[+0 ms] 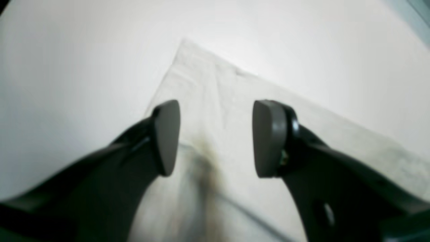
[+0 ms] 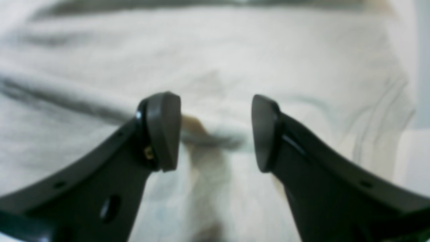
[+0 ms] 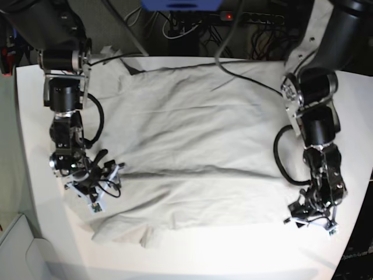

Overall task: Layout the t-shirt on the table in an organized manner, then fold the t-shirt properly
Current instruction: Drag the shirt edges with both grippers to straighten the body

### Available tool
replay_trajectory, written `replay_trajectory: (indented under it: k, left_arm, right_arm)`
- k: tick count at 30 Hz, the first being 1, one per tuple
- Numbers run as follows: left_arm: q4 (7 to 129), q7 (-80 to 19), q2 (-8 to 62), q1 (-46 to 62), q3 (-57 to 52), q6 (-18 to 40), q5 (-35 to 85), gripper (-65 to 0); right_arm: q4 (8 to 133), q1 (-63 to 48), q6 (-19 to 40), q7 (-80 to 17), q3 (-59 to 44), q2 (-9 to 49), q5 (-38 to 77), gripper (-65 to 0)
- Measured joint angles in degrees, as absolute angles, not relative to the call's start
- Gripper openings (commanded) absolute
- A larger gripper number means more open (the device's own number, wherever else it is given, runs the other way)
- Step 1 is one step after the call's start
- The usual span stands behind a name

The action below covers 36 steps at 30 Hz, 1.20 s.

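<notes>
Seemingly nothing in view holds anything else, so the t-shirt (image 1: 221,111) is the landmark all through. From the left wrist view, the left gripper (image 1: 216,137) hangs over a flat corner of the t-shirt with its jaws apart and nothing between them; the cloth runs away to a far corner, its two straight edges parting on either side, and beyond both edges bare white counter (image 1: 67,84) lies open. From the right wrist view, the right gripper (image 2: 215,131) hangs over the t-shirt (image 2: 235,60) with its jaws likewise parted and empty; a low fold ridge crosses the cloth between the pads, wrinkles run off along it, and only at the right margin of this view does a strip of counter (image 2: 415,158) show past the cloth's edge. From the base view, the t-shirt (image 3: 192,151) lies spread across the middle of the counter (image 3: 35,105), with a long crease across its width and its near hem bunched at one corner. The right gripper (image 3: 96,181) sits at the t-shirt's side edge on this view's left, the left gripper (image 3: 312,216) just off the t-shirt's near corner on this view's right. Cables (image 3: 245,76) trail over the t-shirt's far edge, and a broad band of bare counter lies along its near edge.
</notes>
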State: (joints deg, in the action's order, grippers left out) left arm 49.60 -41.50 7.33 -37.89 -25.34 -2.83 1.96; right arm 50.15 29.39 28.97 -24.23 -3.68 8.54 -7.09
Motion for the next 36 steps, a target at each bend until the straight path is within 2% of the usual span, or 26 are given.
replay_trajectory:
  k: [4,9,16,23,25,32,36]
  left_arm:
    - [65.4,-52.8,3.4,-28.4,-25.3,-2.5,2.2,-31.2]
    - [83.2,-60.5,-0.6,-18.7,-25.3,-2.7,1.6,-31.2]
    - [96.8,-68.9,-4.7,-5.4,-24.7,-2.0,2.3,-31.2]
    - [92.6,-68.4,-2.9,0.7,-25.0,-2.3,1.5,-31.2]
    - [90.0,-67.6,-1.0,0.0,-24.9,-2.0,2.8,-31.2]
    - [80.8,-54.8,3.8,-2.6,-24.9,-1.6,2.6,-31.2]
    - [78.9,-55.2,5.1,-4.1,-25.0,-2.1,2.0,-31.2]
  right_arm:
    - [50.9,32.2,28.7,-21.6,-1.8,8.3,-6.4,-30.6]
    - [50.7,31.0,28.9,-22.8,-1.2,8.5,-6.7,-30.6]
    - [50.6,31.6,28.8,-22.4,-1.3,8.6,-6.6,-30.6]
    - [50.7,31.4,28.8,-22.7,-1.5,9.4,-6.6,-30.6]
    - [50.8,31.4,28.8,-22.6,-1.5,9.4,-6.6,-30.6]
    - [51.0,31.4,28.9,-22.8,-1.5,9.7,-6.6,-30.7]
    - [51.0,31.4,28.8,-22.9,-1.7,11.3,-6.7,-30.7]
